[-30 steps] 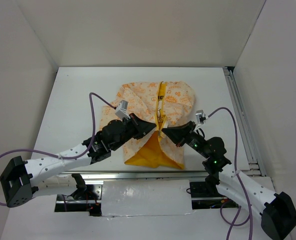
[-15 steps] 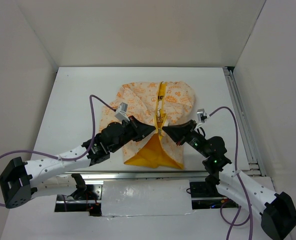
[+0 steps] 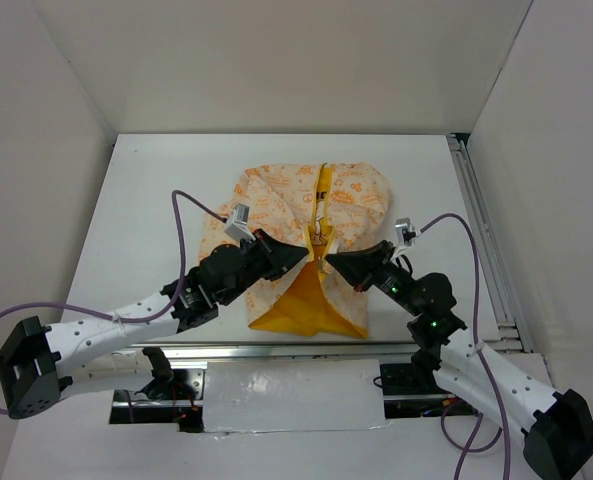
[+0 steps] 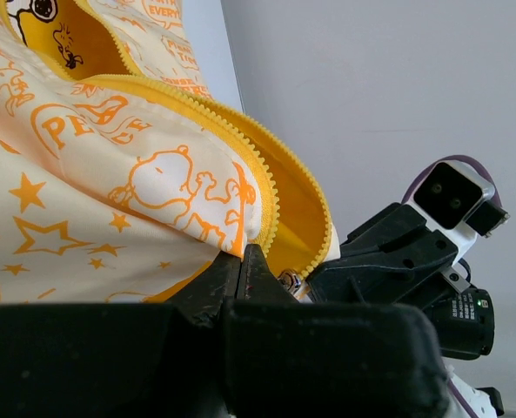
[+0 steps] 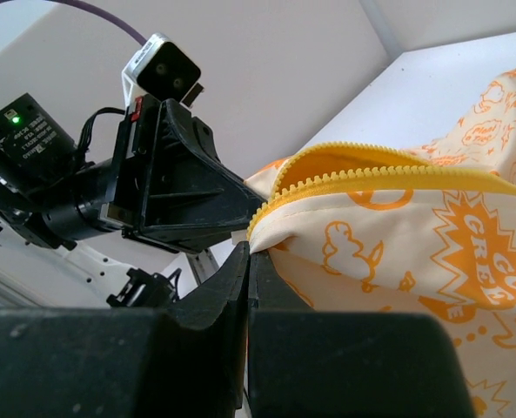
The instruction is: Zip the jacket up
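The jacket (image 3: 351, 200) lies in the middle of the table, cream with orange print. A yellow zipper strip (image 3: 322, 190) runs down its front. Toward the near side its front edges spread apart over yellow lining (image 3: 304, 300). My left gripper (image 3: 304, 252) is shut on the left front edge (image 4: 240, 228) by the zipper teeth. My right gripper (image 3: 329, 260) is shut on the right front edge (image 5: 279, 218), tip to tip with the left one. In the left wrist view a small metal slider (image 4: 288, 280) shows between the two grippers.
A metal rail (image 3: 481, 240) runs along the table's right side and another (image 3: 276, 350) along the near edge. White walls close in the back and both sides. Purple cables (image 3: 191, 215) loop above both arms.
The left arm has drawn slightly to the left, its gripper tip shifting a little with the jacket edge. The right arm has hardly moved. Both grips hold.
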`<state>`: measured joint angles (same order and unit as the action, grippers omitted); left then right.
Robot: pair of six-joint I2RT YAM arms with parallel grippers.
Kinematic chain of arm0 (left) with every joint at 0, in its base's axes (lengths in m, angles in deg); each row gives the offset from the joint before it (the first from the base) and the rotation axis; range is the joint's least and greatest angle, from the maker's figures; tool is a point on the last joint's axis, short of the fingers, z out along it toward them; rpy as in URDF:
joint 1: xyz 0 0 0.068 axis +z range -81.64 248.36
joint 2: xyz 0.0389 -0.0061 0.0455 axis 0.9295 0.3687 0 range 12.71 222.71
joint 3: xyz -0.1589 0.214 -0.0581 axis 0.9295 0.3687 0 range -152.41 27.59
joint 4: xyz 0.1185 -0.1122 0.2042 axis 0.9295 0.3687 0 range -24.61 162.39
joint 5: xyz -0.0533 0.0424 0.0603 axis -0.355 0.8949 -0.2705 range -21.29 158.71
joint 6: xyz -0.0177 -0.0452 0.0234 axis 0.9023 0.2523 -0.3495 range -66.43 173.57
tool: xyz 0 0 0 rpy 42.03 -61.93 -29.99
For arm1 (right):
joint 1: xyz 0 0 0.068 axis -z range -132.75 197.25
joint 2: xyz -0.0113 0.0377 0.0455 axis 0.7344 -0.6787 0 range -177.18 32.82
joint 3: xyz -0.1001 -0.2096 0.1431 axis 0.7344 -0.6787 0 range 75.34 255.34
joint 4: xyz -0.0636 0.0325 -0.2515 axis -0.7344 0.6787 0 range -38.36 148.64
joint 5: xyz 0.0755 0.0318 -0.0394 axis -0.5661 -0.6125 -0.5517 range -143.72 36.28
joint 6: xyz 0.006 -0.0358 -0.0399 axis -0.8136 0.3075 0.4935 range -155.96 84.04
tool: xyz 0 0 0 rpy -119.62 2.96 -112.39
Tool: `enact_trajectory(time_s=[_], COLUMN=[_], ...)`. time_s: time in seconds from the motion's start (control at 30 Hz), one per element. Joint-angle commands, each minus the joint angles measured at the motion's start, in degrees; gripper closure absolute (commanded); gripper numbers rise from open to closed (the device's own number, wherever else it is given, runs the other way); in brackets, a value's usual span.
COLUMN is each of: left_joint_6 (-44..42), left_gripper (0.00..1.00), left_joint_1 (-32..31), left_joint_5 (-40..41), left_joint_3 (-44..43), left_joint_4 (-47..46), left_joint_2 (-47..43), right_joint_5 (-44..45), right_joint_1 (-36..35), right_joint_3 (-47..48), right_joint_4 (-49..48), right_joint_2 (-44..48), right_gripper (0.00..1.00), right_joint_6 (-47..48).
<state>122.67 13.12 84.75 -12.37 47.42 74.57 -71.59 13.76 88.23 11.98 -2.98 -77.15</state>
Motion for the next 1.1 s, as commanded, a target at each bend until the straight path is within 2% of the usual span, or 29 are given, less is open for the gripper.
enact_trajectory(time_s=[0.0,0.3,1.07], left_joint_6=[-1.33,-1.60,-3.01], left_gripper=[1.00,1.00,1.00], left_joint_1=[-0.30,-0.39,-0.39], left_joint_5=[1.02,0.49,-0.39], left_joint_3=[-0.73,-1.61,-1.35], left_joint_4=[-4.08,-4.52,-5.04], left_joint_2=[-1.66,-0.43,-0.25], right_joint_5=[-1.20,-2.96,-1.47], right_joint_1=[0.19,0.10,0.10], right_joint_3=[1.53,2.32,1.88], right_joint_4=[-1.73,-4.11,-11.14], right_joint_2=[0.64,-3.05,-4.81], right_gripper=[1.00,1.00,1.00], right_joint_6=[-0.82,-1.52,-3.72])
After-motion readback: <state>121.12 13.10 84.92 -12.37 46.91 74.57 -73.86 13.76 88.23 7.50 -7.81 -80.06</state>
